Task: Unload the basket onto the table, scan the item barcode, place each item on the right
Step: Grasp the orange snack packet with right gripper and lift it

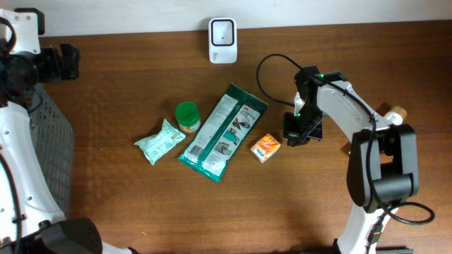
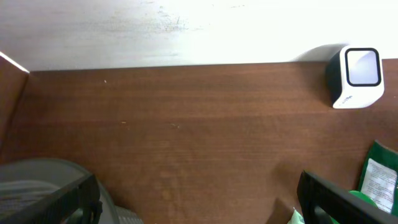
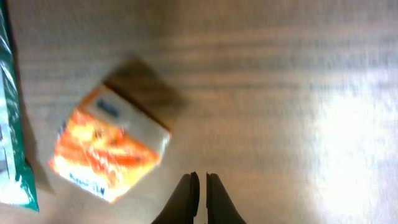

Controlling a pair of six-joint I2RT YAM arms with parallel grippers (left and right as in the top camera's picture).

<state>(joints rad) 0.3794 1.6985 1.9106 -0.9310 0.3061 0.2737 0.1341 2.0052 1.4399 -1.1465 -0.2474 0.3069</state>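
Right pincer (image 3: 200,190) pressed together, empty, just right of orange packet (image 3: 109,146). Left pincer (image 2: 199,208) spread wide, far left.

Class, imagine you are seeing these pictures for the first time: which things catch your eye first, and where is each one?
A long green packet lies at the middle of the table, with a bright orange box just beside it. The right gripper, shut and empty, is close to that box but apart from it. A white scanner stands at the table's far edge.
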